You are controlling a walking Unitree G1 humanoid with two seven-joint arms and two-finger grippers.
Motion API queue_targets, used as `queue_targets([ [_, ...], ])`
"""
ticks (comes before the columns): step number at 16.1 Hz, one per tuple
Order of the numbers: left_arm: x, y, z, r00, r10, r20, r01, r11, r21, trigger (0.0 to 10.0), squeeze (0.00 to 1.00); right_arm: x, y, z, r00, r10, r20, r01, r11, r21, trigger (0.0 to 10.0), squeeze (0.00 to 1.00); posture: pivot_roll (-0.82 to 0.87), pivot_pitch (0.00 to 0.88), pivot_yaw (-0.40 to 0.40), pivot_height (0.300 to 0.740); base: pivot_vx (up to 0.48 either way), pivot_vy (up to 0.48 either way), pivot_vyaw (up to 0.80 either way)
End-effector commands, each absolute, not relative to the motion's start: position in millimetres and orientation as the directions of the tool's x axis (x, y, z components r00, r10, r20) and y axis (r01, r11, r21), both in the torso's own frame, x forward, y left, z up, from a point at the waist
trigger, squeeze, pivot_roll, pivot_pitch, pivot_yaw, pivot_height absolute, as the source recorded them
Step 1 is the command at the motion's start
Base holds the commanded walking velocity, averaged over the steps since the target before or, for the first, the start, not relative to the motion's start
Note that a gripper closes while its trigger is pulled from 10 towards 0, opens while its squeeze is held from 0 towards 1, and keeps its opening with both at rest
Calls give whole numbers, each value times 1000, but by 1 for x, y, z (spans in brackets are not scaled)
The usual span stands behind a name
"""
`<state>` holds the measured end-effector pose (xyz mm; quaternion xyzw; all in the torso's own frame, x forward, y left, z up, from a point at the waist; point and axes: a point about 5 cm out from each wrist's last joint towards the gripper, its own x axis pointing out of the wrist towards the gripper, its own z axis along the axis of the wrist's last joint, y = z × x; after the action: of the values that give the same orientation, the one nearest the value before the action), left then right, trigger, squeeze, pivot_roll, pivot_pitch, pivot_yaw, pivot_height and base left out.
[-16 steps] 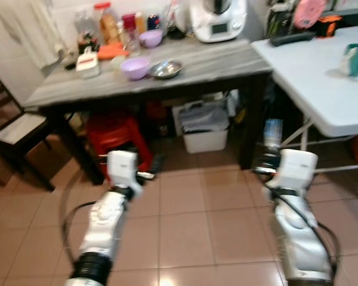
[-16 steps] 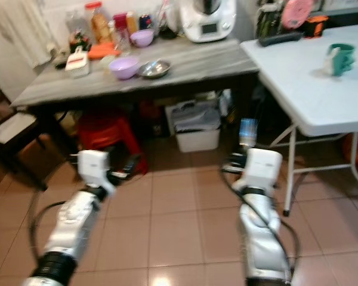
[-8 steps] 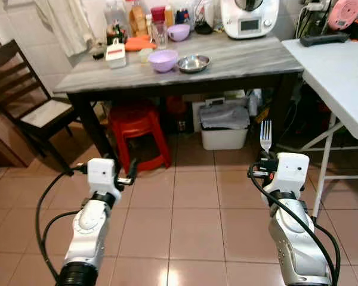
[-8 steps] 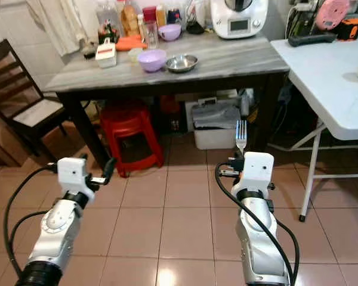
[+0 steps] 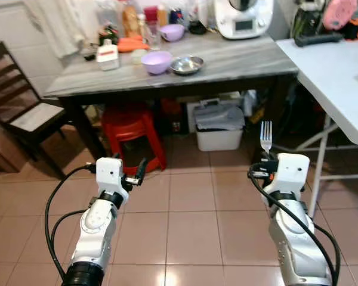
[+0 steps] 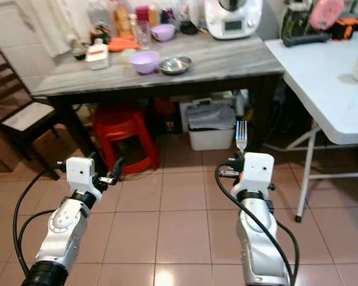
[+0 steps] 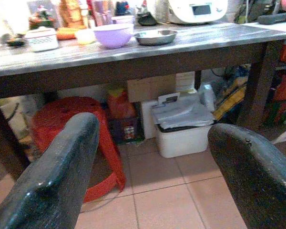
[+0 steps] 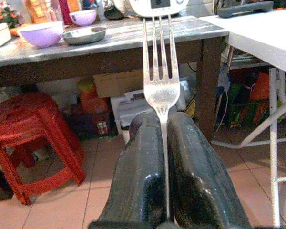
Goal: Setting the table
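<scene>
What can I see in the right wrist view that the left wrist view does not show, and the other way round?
Right wrist view: a fork clamped upright between the right gripper fingers, tines up, plus the white folding table.

Left wrist view: the left gripper open and holding nothing, and a white lidded bin in full under the table.

Both: the grey table with the lilac bowl and steel dish, and the red stool beneath.

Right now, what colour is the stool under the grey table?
The stool is red; it shows best in the right wrist view, under the table.
</scene>
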<state>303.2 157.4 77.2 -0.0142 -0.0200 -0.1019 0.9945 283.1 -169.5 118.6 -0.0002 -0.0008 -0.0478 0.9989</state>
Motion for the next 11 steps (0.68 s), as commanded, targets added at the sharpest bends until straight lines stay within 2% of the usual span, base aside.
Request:
queue_targets([
  [1,307,159,86,975,-210,72,212,977,-17,10000,0,284,-167,126,995,-91,34,91,996,2,10000,0,-103,0,147,740,409,0,0],
  [11,307,155,86,972,-224,70,226,974,-31,10000,0,286,-165,124,996,-84,33,84,996,-2,10000,0,-99,0,145,740,450,0,0],
])
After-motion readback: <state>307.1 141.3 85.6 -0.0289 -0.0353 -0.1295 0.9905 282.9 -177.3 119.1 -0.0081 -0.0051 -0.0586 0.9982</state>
